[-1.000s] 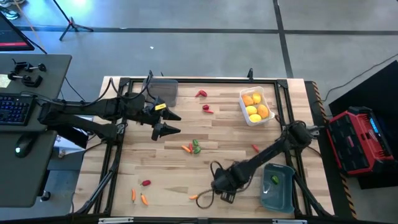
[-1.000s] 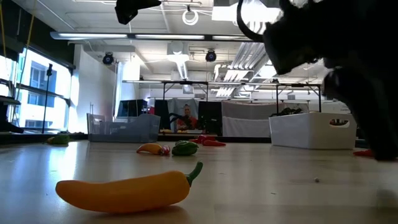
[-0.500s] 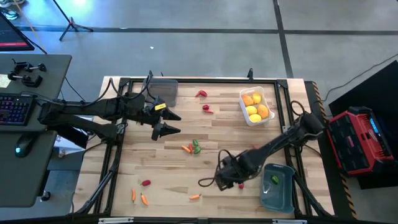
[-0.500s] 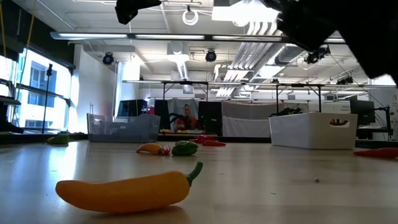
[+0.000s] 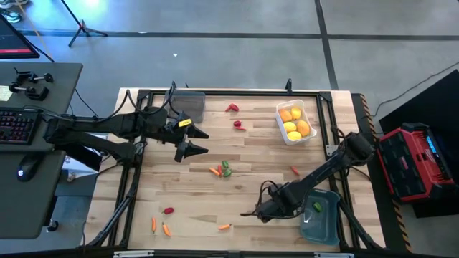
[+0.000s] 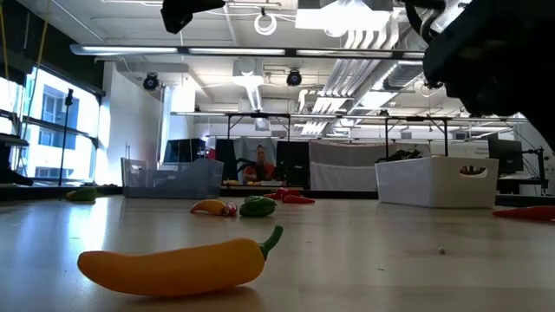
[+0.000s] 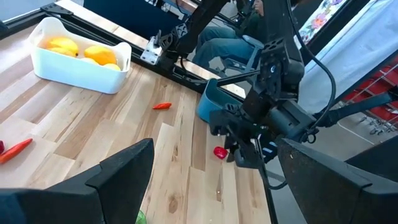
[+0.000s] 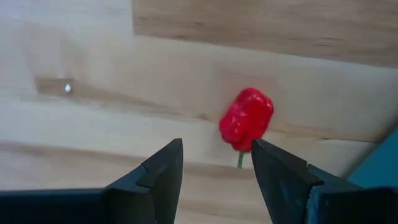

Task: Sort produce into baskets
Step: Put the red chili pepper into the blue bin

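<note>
My right gripper points down near the front right of the table, beside the blue-grey basket. It is open. A small red pepper lies on the wood just past its fingertips, stem toward the gap. The left wrist view shows this pepper beside the fingers. My left gripper hangs open above the table's left half. The white basket holds yellow-orange fruits. A green pepper lies in the blue-grey basket.
The smoky grey basket stands at the far left. Loose produce lies about: red peppers at the back, a carrot and green pepper mid-table, a red one, carrots and an orange pepper near the front.
My right gripper has moved away from the orange pepper toward the table's right edge and the blue-grey basket. It has rolled about its wrist on the way and now stands over the red pepper. The produce on the table has stayed put.
</note>
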Motion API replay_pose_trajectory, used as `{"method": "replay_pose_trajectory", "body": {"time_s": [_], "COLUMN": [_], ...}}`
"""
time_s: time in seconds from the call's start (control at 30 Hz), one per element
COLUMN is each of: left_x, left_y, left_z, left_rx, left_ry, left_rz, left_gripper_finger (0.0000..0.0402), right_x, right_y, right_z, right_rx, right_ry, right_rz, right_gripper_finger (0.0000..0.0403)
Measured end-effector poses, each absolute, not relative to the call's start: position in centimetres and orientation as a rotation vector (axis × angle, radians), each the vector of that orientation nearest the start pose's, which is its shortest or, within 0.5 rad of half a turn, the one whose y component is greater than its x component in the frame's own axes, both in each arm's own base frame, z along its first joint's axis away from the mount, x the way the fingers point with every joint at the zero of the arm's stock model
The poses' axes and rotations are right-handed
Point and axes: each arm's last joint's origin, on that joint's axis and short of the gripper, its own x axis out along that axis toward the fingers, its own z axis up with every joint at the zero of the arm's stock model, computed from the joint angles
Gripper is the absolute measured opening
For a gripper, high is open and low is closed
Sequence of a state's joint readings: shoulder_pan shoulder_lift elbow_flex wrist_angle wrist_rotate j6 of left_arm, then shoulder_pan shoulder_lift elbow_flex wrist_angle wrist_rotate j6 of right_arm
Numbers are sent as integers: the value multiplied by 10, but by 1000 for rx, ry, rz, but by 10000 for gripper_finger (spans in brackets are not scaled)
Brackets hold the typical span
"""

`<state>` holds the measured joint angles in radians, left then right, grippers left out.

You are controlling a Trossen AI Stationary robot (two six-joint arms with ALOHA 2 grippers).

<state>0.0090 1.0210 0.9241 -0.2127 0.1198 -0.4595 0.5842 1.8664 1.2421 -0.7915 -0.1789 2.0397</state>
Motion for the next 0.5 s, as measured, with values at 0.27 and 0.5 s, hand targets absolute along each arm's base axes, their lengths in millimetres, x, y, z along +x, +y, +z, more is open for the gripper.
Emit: {"method": "replay_pose_trajectory", "body": {"time_s": [0.27, 0.5], "left_x": [224, 224], "left_y": [-1, -1], "left_z": [335, 335], "left_rx": [-475, -475], "left_ry": [330, 330], "left_rz": [-37, -37], "left_gripper_finger": [328, 328], "right_x": [279, 280], "right_y": [190, 176], "right_z": [159, 159], "right_rx": [1260, 1198], "right_ry": [1409, 1391], "right_rz": [-1021, -1074], "right_gripper_finger": [181, 181]}}
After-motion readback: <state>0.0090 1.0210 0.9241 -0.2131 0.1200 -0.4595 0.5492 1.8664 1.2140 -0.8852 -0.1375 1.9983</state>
